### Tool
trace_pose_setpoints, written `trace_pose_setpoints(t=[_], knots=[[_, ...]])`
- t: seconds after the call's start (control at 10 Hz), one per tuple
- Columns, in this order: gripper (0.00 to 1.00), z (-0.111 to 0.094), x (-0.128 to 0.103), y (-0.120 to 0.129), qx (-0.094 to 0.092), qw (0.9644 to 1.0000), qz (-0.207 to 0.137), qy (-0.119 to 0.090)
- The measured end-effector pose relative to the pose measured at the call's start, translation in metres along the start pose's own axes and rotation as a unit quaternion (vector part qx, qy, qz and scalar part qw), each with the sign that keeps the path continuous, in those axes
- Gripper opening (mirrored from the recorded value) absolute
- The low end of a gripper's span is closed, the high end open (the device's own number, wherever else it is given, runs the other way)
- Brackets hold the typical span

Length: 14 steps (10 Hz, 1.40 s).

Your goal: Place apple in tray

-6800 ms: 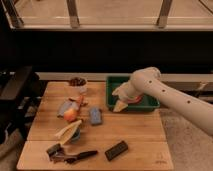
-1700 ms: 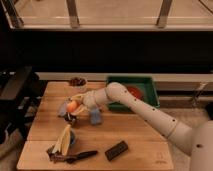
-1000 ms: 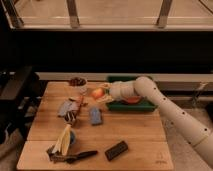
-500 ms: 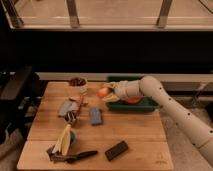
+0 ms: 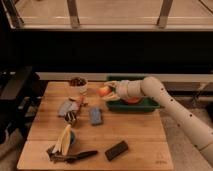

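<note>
The apple [image 5: 103, 90], small, orange-yellow with a red blush, is held in my gripper [image 5: 108, 93], which is shut on it. The gripper holds it in the air over the left edge of the green tray [image 5: 149, 105], which stands at the back right of the wooden table. My white arm reaches in from the right across the tray. A flat red plate [image 5: 133, 100] lies inside the tray, partly hidden by the arm.
A small bowl of dark items [image 5: 77, 82] stands left of the tray. A grey packet [image 5: 66, 107], a blue item [image 5: 95, 116], a pale-yellow banana-like item [image 5: 63, 139], a black tool [image 5: 76, 156] and a dark bar [image 5: 116, 150] lie on the table [image 5: 135, 135].
My gripper took the apple from the table's left middle and carried it right. In the last second it moved a little further right, up to the tray's left edge.
</note>
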Motion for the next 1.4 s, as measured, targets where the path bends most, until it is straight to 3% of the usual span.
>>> trace_pose_setpoints(t=[0.4, 0.5, 1.1, 1.4], knots=[[0.02, -0.005, 0.006, -0.011, 0.019, 0.9998, 0.006, -0.002], [0.09, -0.005, 0.014, -0.011, 0.021, 0.9997, 0.012, 0.003], [0.70, -0.029, 0.075, -0.019, 0.060, 0.9958, 0.056, 0.040], [0.75, -0.020, 0.091, -0.017, 0.060, 0.9948, 0.068, 0.045]])
